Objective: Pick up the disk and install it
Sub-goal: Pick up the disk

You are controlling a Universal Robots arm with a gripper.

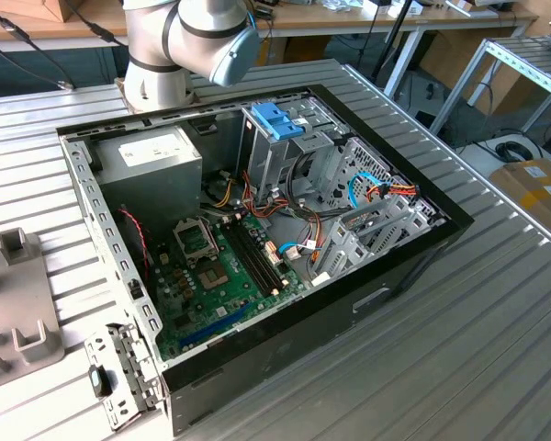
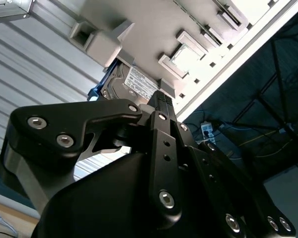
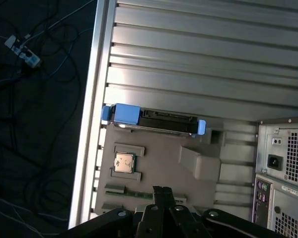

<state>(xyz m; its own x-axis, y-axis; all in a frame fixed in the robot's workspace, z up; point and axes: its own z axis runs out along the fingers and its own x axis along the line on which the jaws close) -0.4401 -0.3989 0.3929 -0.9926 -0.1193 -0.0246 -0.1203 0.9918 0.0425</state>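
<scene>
- My jaws are pressed together with nothing between them. They hang over the flat grey plastic fixture plate [image 3: 164,148] and touch nothing on it.
- The disk [image 3: 166,121], a dark-grey rectangular hard drive with a white label, framed by a long light-blue plastic carrier rail, sits at the plate's far edge. That puts it close to the table's border and well apart from the computer. It stands on edge. In the first wrist view its narrow black side faces me, with a blue rail end showing at either end.
- I judge it is parked out in the open so I can reach it with no cables or sheet metal in the way.
- A small square silver processor chip [image 3: 123,162] lies in its own recess on the same plate, nearer to my jaws than the disk is.
- The black open-sided computer case [image 1: 395,266] lies on its side with the panel off, so its bays and green board face upward. A shorter, deeper-blue plastic latch [image 1: 277,119] tops the silver cage inside.
- By my reckoning the work is at its start, since the disk is on the plate and not in the case.
- The ribbed silver metal table [image 3: 188,59] carries everything.
- Beyond its edge lies a dark floor [image 3: 39,148] strewn with cables and a white power strip [image 3: 22,49]. Wooden workbenches [image 1: 349,16] stand behind.
</scene>
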